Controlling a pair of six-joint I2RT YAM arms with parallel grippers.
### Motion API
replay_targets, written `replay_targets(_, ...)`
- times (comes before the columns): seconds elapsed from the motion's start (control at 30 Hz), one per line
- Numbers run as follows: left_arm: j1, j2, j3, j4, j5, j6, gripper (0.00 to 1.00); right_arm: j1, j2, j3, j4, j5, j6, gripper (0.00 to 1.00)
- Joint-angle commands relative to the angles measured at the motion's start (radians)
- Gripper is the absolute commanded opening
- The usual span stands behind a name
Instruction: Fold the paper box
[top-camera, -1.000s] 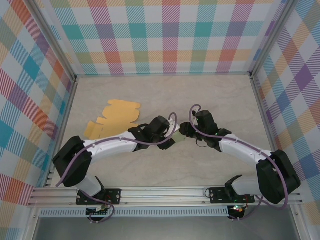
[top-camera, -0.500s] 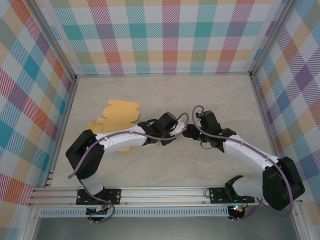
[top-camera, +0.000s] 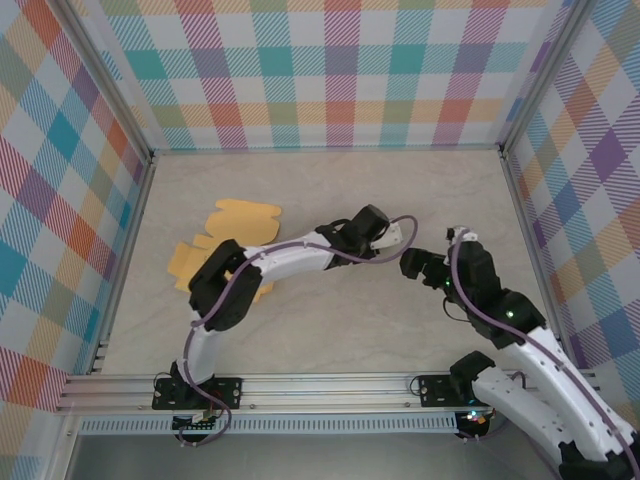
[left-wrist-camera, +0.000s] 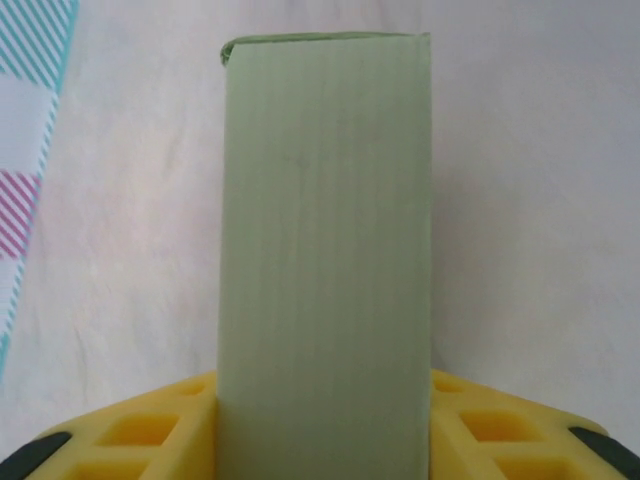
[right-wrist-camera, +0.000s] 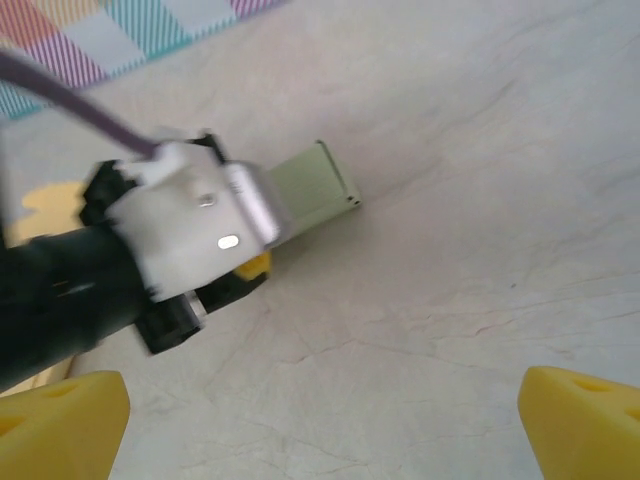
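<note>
The paper box (left-wrist-camera: 325, 250) is a pale green, folded-up cardboard box. It stands out straight from my left gripper (left-wrist-camera: 325, 425), whose yellow fingers (left-wrist-camera: 150, 430) press against both its sides. In the right wrist view the same box (right-wrist-camera: 322, 183) pokes out past the left gripper (right-wrist-camera: 262, 252) just above the table. Seen from the top, the left gripper (top-camera: 388, 236) is stretched to the table's middle right. My right gripper (top-camera: 415, 265) sits just to its right, apart from it. The right gripper (right-wrist-camera: 320, 420) is open wide with bare table between its fingertips (right-wrist-camera: 60, 410).
A flat orange cardboard cutout (top-camera: 235, 228) lies on the table at the left, partly under the left arm. Plaid walls enclose three sides. The aluminium rail (top-camera: 330, 390) with both arm bases runs along the near edge.
The left arm has stretched rightward, carrying the green box with it. The right gripper has let go, opened wide and drawn back to the right.
</note>
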Motion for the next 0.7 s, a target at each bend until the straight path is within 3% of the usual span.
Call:
replay_targets(0.0, -0.002, 0.122, 0.187, -0.027, -0.009, 0.068, 0.53, 0.004, -0.08, 0.04, -0.096, 0.079, 0.015, 1.0)
replay_targets(0.13, -0.011, 0.266, 0.428, -0.157, 0.001, 0.056, 0.67, 0.004, -0.147, 0.043, -0.094, 0.068, -0.036, 1.0)
replay_targets(0.3, -0.032, 0.257, 0.407, -0.099, 0.007, 0.039, 0.89, 0.004, -0.191, 0.046, -0.081, 0.055, -0.07, 1.0)
replay_targets(0.37, -0.034, 0.205, 0.335, -0.036, 0.006, 0.013, 1.0, 0.004, -0.198, 0.041, -0.061, 0.041, -0.082, 1.0)
replay_targets(0.53, -0.024, -0.016, 0.034, 0.179, -0.074, -0.073, 1.0, 0.005, -0.193, 0.029, 0.002, -0.008, -0.117, 1.0)
replay_targets(0.67, 0.01, -0.245, -0.243, 0.325, -0.153, -0.223, 1.0, 0.005, -0.163, 0.022, 0.036, -0.025, -0.08, 0.99)
